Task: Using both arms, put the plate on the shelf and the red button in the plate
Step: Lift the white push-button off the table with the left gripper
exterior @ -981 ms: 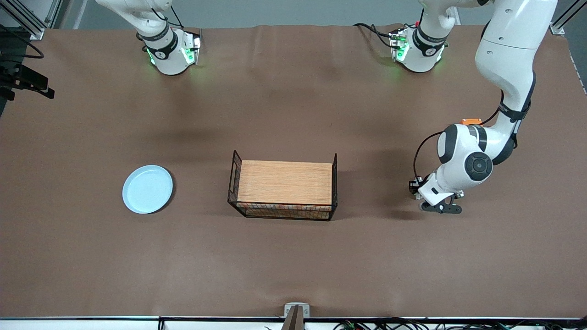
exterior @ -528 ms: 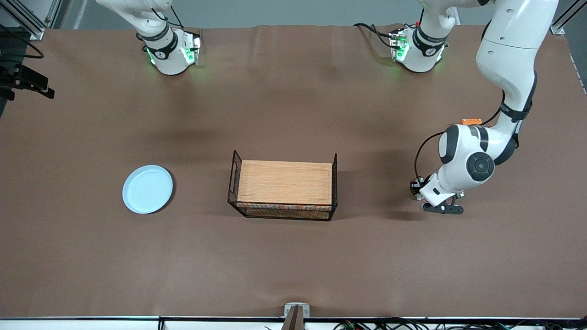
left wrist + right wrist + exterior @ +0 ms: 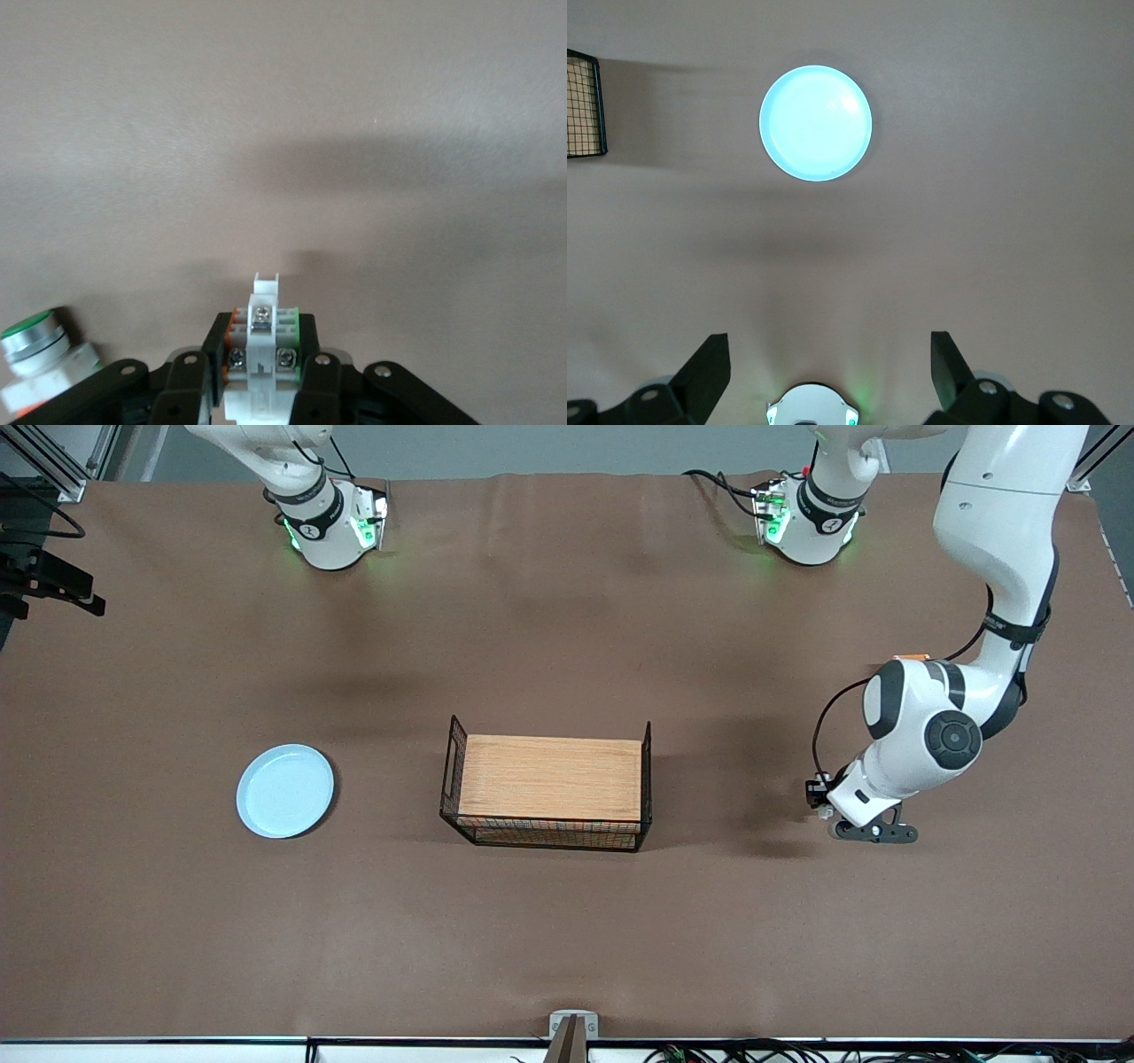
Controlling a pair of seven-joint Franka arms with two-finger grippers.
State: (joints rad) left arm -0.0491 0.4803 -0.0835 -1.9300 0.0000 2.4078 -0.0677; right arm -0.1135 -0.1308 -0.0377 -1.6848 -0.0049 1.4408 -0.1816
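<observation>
The pale blue plate [image 3: 285, 790] lies flat on the brown table toward the right arm's end; it also shows in the right wrist view [image 3: 815, 122]. My left gripper [image 3: 817, 797] is low over the table at the left arm's end. In the left wrist view it [image 3: 263, 359] is shut on the red button [image 3: 264, 332], a small white switch part with screws, a green side and an orange side; its red cap is hidden. My right gripper [image 3: 830, 363] is open and empty, high up, at the left edge of the front view.
A wire basket with a wooden top [image 3: 549, 778] stands mid-table between the plate and the left gripper; its corner shows in the right wrist view [image 3: 585, 106]. A second switch part with a green cap and silver ring [image 3: 35, 341] lies on the table beside the left gripper.
My left hand has shifted a little toward the left arm's end of the table, still holding the white part. The plate and basket have not moved.
</observation>
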